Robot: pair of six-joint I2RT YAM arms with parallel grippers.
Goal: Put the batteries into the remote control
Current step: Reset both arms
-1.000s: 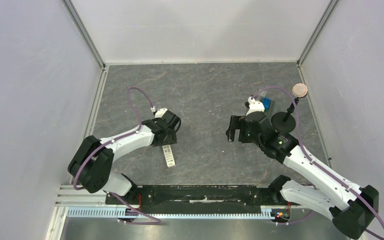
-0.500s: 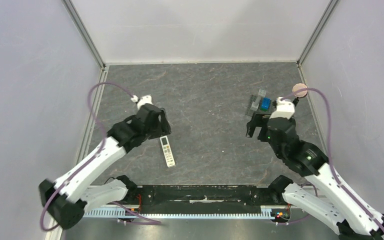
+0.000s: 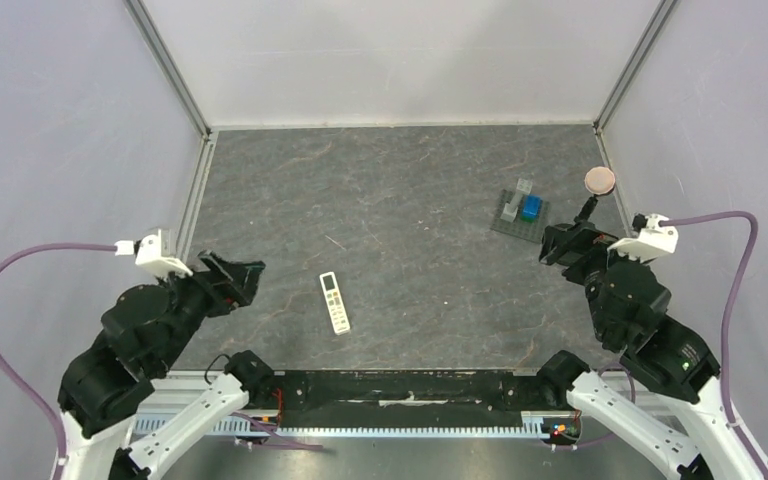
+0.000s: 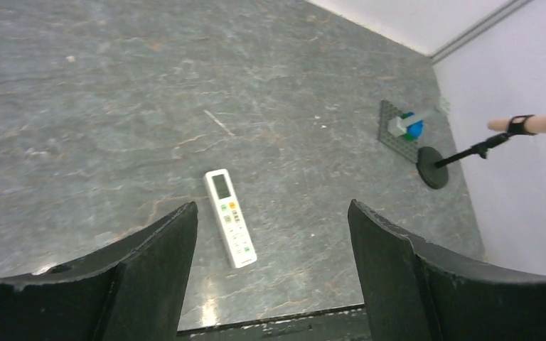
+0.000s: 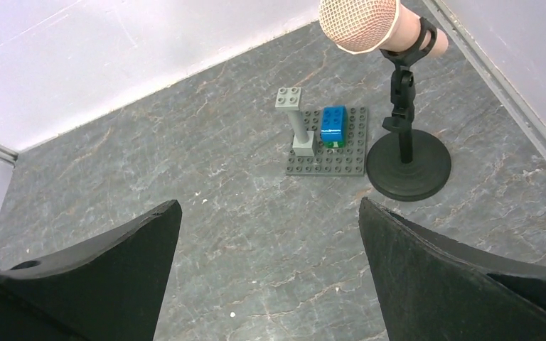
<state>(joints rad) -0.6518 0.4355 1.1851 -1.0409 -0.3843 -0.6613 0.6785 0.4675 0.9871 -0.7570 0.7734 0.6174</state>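
Remote [image 4: 230,217] lies flat on the desk [image 4: 78,106], ahead of the left fingers [image 4: 149,270], in line with their gap.
Slim white plastic slab, buttons up, long axis running away from them, screen end farther; left arm nearer. Both pairs gape wide, empty; right fingers [image 5: 441,277] well apart from it. Batteries not seen. Desk grey, stone-veined.

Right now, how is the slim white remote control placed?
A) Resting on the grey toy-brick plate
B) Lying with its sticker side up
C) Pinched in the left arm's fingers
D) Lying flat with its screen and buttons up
D: the left wrist view shows the slim white remote control lying flat on the grey stone-patterned table, its small screen and coloured buttons facing up.
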